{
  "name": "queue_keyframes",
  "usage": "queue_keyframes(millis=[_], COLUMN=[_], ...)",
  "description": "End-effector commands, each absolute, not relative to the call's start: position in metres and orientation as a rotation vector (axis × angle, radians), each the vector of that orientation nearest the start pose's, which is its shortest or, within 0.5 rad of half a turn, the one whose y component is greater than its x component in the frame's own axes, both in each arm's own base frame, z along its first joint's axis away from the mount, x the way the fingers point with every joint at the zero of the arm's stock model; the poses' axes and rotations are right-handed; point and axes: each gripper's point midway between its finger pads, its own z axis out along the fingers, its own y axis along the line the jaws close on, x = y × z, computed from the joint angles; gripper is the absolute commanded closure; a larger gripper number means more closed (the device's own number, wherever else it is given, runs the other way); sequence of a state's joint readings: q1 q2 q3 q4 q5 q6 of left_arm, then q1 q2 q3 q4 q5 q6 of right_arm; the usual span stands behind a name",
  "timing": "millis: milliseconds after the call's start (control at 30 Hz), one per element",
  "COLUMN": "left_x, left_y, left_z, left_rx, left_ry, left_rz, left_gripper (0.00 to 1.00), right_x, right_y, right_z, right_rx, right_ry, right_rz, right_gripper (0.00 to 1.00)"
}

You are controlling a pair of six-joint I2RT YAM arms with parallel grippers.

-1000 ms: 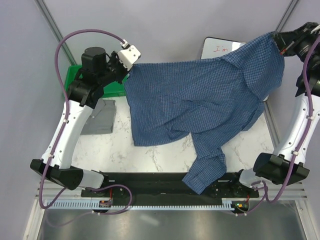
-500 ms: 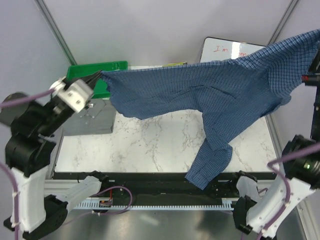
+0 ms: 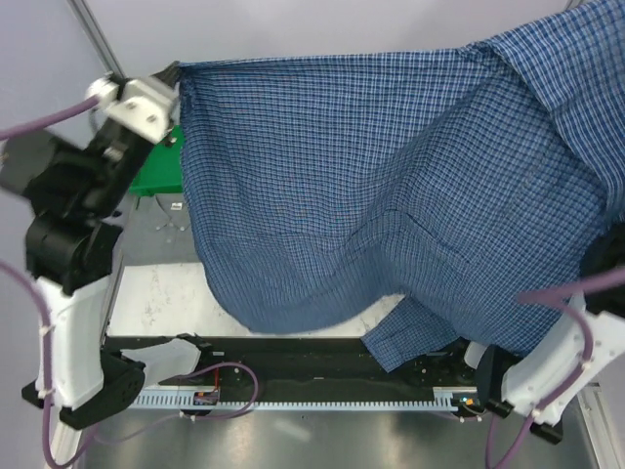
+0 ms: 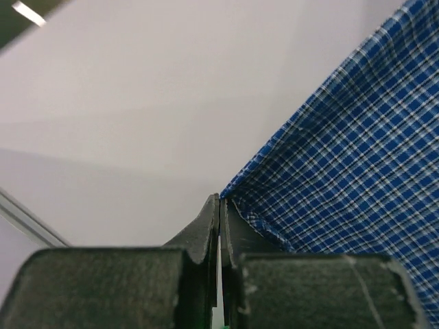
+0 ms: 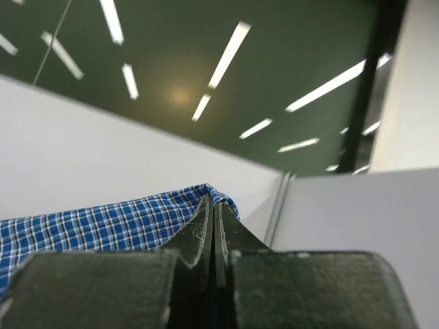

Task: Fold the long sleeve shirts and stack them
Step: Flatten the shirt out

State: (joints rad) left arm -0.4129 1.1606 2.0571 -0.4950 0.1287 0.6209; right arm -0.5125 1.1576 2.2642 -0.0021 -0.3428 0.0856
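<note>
Lifting both arms had hoisted the blue shirt (image 3: pixel 391 176) off the table (image 3: pixel 166 298) within the last second. It hung stretched wide between the hands, one sleeve trailing low beneath the right one. The left gripper (image 4: pixel 219 200) was clenched on a corner of the cloth and the right gripper (image 5: pixel 212 202) pinched another edge. Spread like this, it looked ready to lay flat for folding.

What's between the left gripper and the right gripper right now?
The blue checked shirt, pinched by the left gripper and right gripper, spans the gap, seen in the top external view.
</note>
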Motion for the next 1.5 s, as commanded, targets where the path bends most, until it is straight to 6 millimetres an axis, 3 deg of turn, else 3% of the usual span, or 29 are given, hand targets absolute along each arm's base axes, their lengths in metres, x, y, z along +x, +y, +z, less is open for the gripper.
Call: queue_keyframes(millis=[0,33,67,100,133,167,200,233,300,333,467,500,533,567,600,633,667,733,767,800,833,900,1067,1133,1300,1333,1400,1433,1467], left_x=[0.314,0.328,0.331,0.335,0.345,0.348,0.351,0.359,0.372,0.380,0.408,0.414,0.424,0.430,0.439,0.449,0.457,0.478,0.487,0.498,0.504,0.515,0.530,0.532,0.523,0.520,0.513,0.511,0.510], left_y=[-0.112,-0.121,-0.124,-0.130,-0.135,-0.139,-0.144,-0.146,-0.149,-0.147,-0.150,-0.150,-0.152,-0.154,-0.153,-0.153,-0.151,-0.141,-0.139,-0.134,-0.132,-0.126,-0.120,-0.119,-0.123,-0.124,-0.124,-0.124,-0.123], left_z=[0.572,0.534,0.517,0.501,0.461,0.443,0.424,0.392,0.357,0.332,0.258,0.245,0.215,0.205,0.197,0.174,0.167,0.169,0.153,0.161,0.157,0.154,0.146,0.147,0.153,0.155,0.152,0.151,0.149], left_rx=[0.780,0.833,0.850,0.864,0.898,0.904,0.923,0.935,0.945,0.953,1.028,1.048,1.077,1.095,1.106,1.125,1.125,1.092,1.097,1.086,1.090,1.105,1.146,1.148,1.215,1.226,1.258,1.267,1.279], left_ry=[1.204,1.277,1.304,1.325,1.402,1.438,1.472,1.522,1.579,1.616,1.728,1.743,1.798,1.805,1.820,1.865,1.883,1.896,1.930,1.921,1.928,1.924,1.925,1.926,1.914,1.910,1.916,1.918,1.917], left_rz=[0.224,0.205,0.189,0.158,0.133,0.106,0.076,0.068,0.049,0.061,0.033,0.024,0.015,0.019,0.026,0.030,0.045,0.079,0.079,0.101,0.111,0.140,0.179,0.175,0.136,0.132,0.109,0.105,0.107], left_gripper=[0.98,0.98,0.98,0.98,0.98,0.98,0.98,0.98,0.98,0.98,0.98,0.98,0.98,0.98,0.98,0.98,0.98,0.98,0.98,0.98,0.98,0.98,0.98,0.98,0.98,0.98,0.98,0.98,0.98], right_x=[0.290,0.304,0.330,0.343,0.352,0.368,0.372,0.385,0.397,0.407,0.453,0.463,0.475,0.491,0.501,0.513,0.528,0.546,0.555,0.561,0.566,0.573,0.592,0.599,0.578,0.568,0.554,0.541,0.533], right_y=[-0.032,-0.030,-0.034,-0.019,-0.012,-0.009,0.008,0.009,0.024,0.020,0.011,0.011,0.009,0.005,0.005,0.003,-0.001,0.001,0.002,0.005,0.006,0.010,0.007,0.006,0.011,0.010,0.009,0.010,0.012], right_z=[0.690,0.671,0.630,0.607,0.586,0.539,0.520,0.477,0.431,0.395,0.318,0.307,0.308,0.284,0.278,0.287,0.266,0.273,0.257,0.254,0.259,0.247,0.235,0.245,0.241,0.233,0.236,0.224,0.223], right_rx=[-0.308,-0.321,-0.294,-0.356,-0.361,-0.355,-0.404,-0.386,-0.422,-0.415,-0.383,-0.384,-0.389,-0.380,-0.378,-0.376,-0.368,-0.372,-0.372,-0.373,-0.376,-0.385,-0.362,-0.329,-0.408,-0.420,-0.457,-0.482,-0.514], right_ry=[1.006,1.058,1.178,1.230,1.289,1.415,1.445,1.539,1.634,1.712,1.856,1.877,1.866,1.914,1.924,1.902,1.945,1.929,1.960,1.964,1.958,1.981,1.998,1.989,2.061,2.106,2.131,2.182,2.188], right_rz=[-0.028,0.026,0.100,0.116,0.141,0.172,0.189,0.215,0.240,0.217,0.215,0.208,0.189,0.186,0.178,0.164,0.158,0.148,0.156,0.155,0.151,0.156,0.102,0.096,0.103,0.105,0.091,0.109,0.114], right_gripper=[1.00,1.00,1.00,1.00,1.00,1.00,1.00,1.00,1.00,1.00,1.00,1.00,1.00,1.00,1.00,1.00,1.00,1.00,1.00,1.00,1.00,1.00,1.00,1.00,1.00,1.00,1.00,1.00,0.83])
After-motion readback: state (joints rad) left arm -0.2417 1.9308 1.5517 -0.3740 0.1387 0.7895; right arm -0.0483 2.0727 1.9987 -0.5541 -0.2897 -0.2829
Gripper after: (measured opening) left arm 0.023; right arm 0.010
